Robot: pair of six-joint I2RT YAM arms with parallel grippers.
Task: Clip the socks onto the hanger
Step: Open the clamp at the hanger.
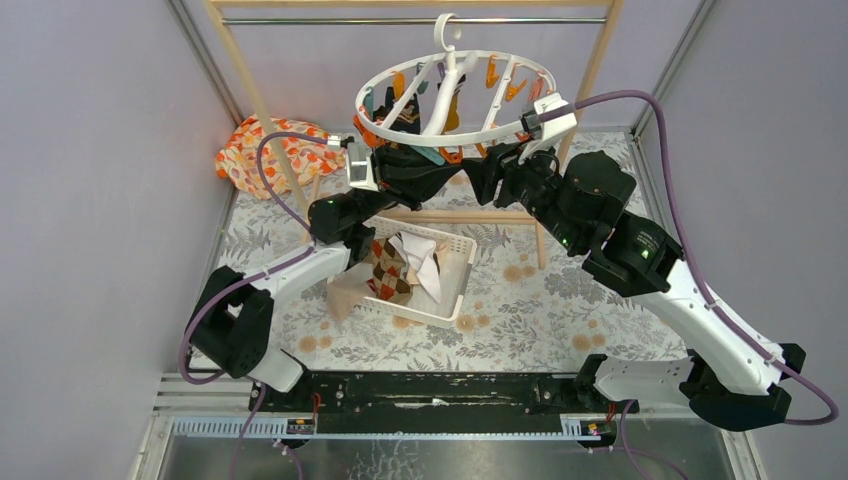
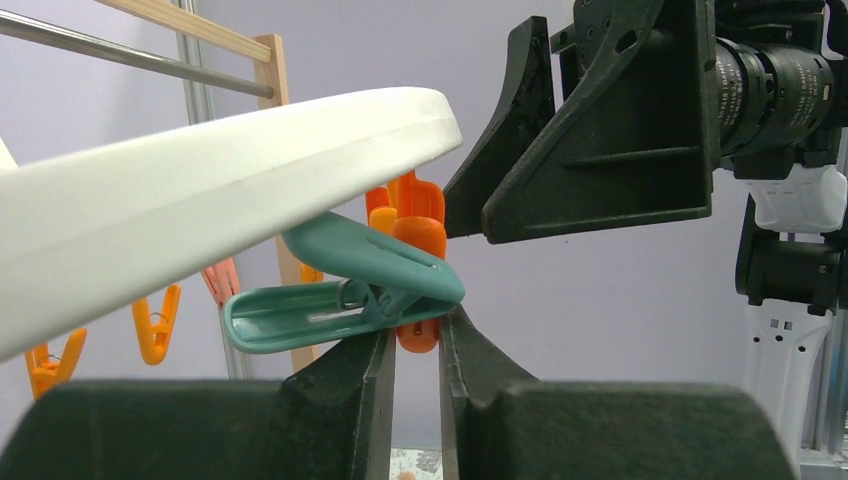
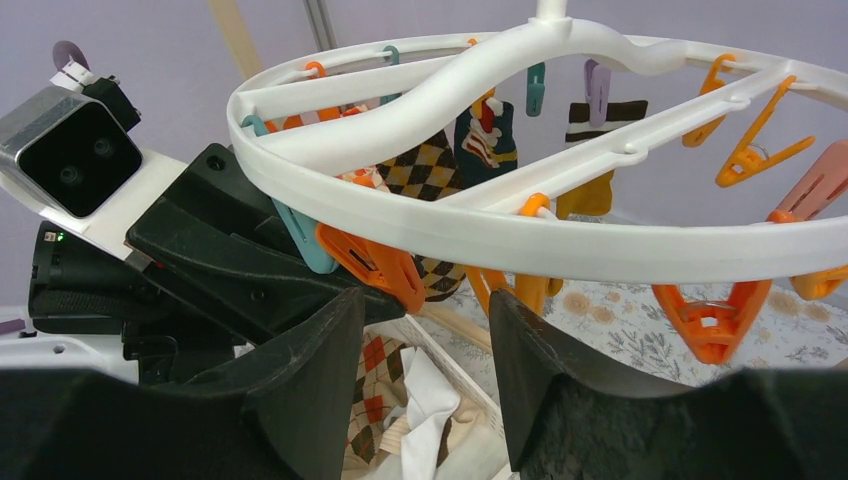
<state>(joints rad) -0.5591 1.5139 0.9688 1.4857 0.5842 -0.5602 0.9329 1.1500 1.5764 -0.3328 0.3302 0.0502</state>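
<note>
Our left gripper (image 2: pixel 416 345) has its fingers drawn nearly together on the lower end of an orange clip (image 2: pixel 418 225), and the clip looks pinched between them. It hangs roughly upright from the near rim of the hanger (image 2: pixel 200 190), with a teal clip (image 2: pixel 330 305) swung out sideways just beside it. Our right gripper (image 3: pixel 425 305) faces the same spot from the other side, close to the left one. Its fingers are spread wide with nothing between them, and no sock is in either gripper. The coming move turns on this. The clip sits at the left fingertips, its long axis up and down, while the loose socks (image 1: pixel 410 262) lie well below both grippers in the white slotted basket (image 1: pixel 462 275). We judge that the free right arm is the one to move in to that clip next, while the basket lies closer to the left arm's forearm. On the far side of the ring some pairs already hang: an argyle sock (image 3: pixel 425 170), a navy sock (image 3: pixel 490 140) and a mustard sock (image 3: pixel 590 185). Several clips nearer us hang bare. Beneath it all the table (image 1: pixel 560 310) wears a leaf-and-flower print. The hanger's hook rides on the wooden rail frame (image 1: pixel 250 90), with a flowered cloth bundle (image 1: pixel 250 150) at its left foot, and plain lilac walls close us in.
</note>
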